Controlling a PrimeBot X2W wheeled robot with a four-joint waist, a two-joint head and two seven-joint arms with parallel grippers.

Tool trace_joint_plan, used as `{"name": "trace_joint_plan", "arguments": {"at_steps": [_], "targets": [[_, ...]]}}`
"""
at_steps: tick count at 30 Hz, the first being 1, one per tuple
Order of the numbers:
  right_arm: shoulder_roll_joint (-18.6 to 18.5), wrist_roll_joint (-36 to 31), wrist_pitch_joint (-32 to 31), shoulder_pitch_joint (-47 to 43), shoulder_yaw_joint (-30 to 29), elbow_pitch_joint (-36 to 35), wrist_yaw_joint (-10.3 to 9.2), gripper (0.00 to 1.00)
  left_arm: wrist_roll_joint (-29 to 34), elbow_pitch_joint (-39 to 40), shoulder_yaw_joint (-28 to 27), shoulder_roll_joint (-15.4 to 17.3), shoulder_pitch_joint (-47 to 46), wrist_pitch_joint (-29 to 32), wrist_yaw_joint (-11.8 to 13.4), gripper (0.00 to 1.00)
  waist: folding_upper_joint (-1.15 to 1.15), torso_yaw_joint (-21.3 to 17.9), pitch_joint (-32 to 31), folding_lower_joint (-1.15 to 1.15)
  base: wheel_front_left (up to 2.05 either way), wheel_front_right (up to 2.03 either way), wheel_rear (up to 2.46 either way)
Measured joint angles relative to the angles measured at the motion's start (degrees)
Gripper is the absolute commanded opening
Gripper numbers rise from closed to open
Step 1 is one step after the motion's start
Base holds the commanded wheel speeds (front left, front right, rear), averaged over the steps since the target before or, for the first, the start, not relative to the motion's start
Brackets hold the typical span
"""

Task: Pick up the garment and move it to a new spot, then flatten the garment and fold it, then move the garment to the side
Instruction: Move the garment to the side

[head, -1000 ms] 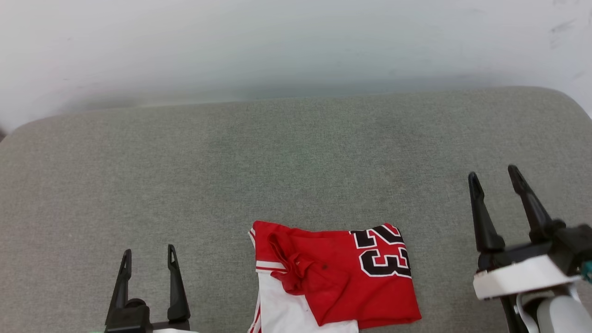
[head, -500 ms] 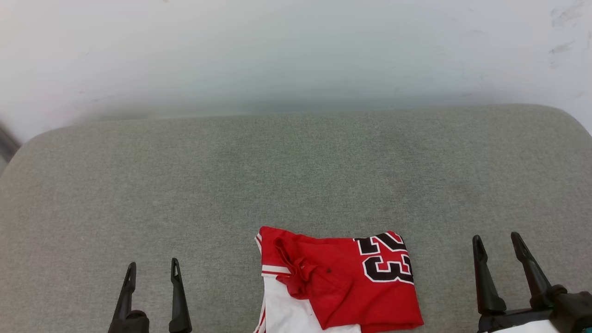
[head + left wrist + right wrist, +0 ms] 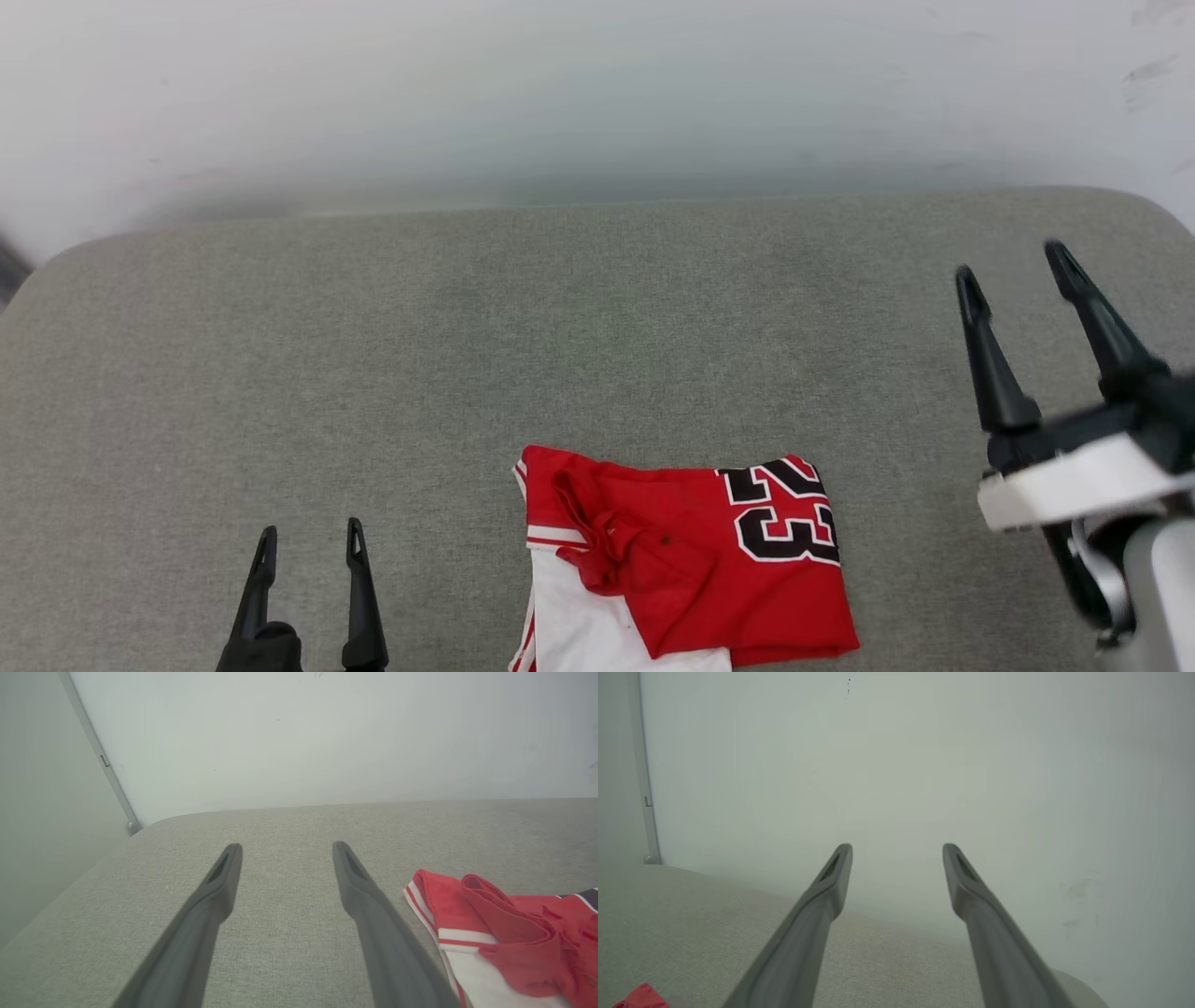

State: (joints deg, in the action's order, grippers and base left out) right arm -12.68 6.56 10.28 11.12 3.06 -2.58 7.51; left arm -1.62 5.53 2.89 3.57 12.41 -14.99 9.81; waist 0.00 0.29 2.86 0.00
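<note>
**Grey pad, bundled garment, 2 empty grippers**

Grey fabric pad (image 3: 467,355) runs back to a plain pale wall (image 3: 597,93). The garment (image 3: 691,560) lies at the pad's near edge, about midway between the arms. It is gathered into a compact, rough rectangle with the red side up. A black "23" (image 3: 782,513) lies sideways at its right end, a white sleeve panel shows at its lower left, and a loose red flap is creased across the middle. It looks doubled over rather than neatly squared, so I judge that the flattening and folding are unfinished or need redoing.

The left gripper (image 3: 312,528) sits low at the near left, beside the garment but clear of it. Its 2 fingers are spread wide and hold nothing. From its wrist camera the striped sleeve trim lies just off the right finger, which suits a short reach to that edge.

The right gripper (image 3: 1011,261) hangs higher and well off to the right, above bare pad. It is also fully spread and empty, and its wrist camera faces mostly the wall. Lifted like that, it leaves the garment unobstructed.
</note>
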Motion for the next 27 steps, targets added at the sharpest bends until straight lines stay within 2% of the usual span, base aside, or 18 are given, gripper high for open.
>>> {"name": "trace_joint_plan", "arguments": {"at_steps": [2,6,11,14,19,27], "targets": [[-3.7,1.5,-5.6,3.9,3.3,1.0,0.00,1.00,0.0,-0.1,0.0,0.0,-0.3,0.0,-0.1,1.00,0.00,0.1,0.5,0.00,0.00,0.00,0.00],[-11.2,7.9,-23.0,9.3,11.2,4.1,0.01,1.00,0.0,-0.2,0.0,-0.1,-1.2,0.0,-0.3,1.00,0.00,0.4,1.4,0.00,0.00,0.00,0.00],[-16.4,27.0,-43.7,12.4,16.5,6.7,0.00,1.00,0.0,-0.3,0.1,-0.2,-2.5,0.0,-0.7,1.00,0.00,0.9,2.7,0.00,0.00,0.00,0.00],[-19.1,36.9,-52.8,12.2,17.4,8.7,-0.01,1.00,0.0,-0.4,0.2,-0.3,-3.2,0.0,-0.8,1.00,0.00,1.3,3.6,0.00,0.00,0.00,0.00],[-19.9,44.8,-58.5,11.0,17.4,11.6,-0.01,1.00,0.0,-0.6,0.4,-0.4,-5.1,0.0,-1.3,1.00,0.00,2.2,5.5,0.00,0.00,0.00,0.00],[-15.0,50.5,-58.9,9.4,19.2,15.0,-0.01,1.00,0.1,-1.1,1.1,-0.5,-7.9,0.0,-1.7,1.00,0.00,4.1,8.9,0.00,0.00,0.00,0.00]]}}
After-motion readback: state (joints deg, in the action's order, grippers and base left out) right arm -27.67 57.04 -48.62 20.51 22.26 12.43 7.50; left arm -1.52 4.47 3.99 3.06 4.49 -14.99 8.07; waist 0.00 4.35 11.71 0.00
